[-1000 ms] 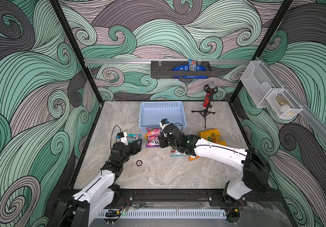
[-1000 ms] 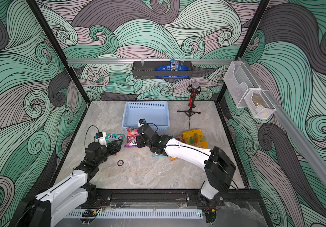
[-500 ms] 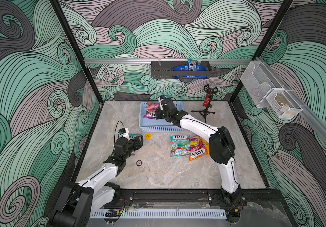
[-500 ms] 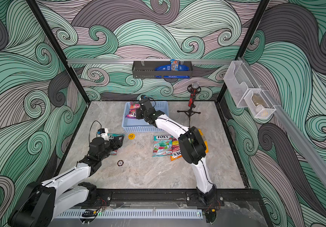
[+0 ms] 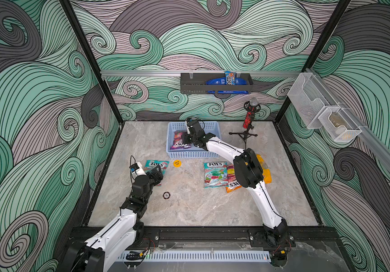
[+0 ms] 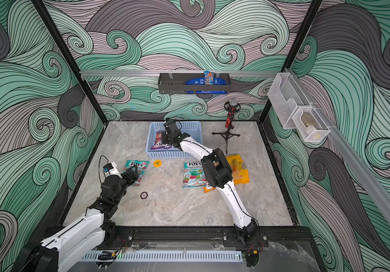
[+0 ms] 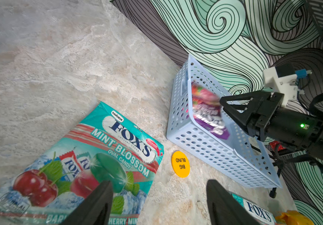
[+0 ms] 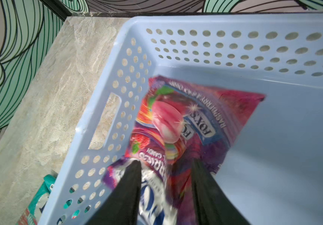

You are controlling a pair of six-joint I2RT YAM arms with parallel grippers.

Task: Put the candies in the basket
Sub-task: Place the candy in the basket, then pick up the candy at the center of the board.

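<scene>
The light blue basket stands at the back of the table. A purple candy bag lies blurred inside it, against its left wall. My right gripper hangs open just above that bag. My left gripper is open low over the table, one finger above the edge of a teal bag. Another teal bag, an orange-red bag and a yellow bag lie together, partly under my right arm.
A small yellow disc lies between the teal bag and the basket, and a black chip sits nearer the front. A microphone on a tripod stands right of the basket. A dark shelf tray and mesh bins hang on the walls.
My right gripper carried the purple bag from the table into the basket, and its jaws have now parted off it. My left gripper's jaws have also parted by the teal bag.
</scene>
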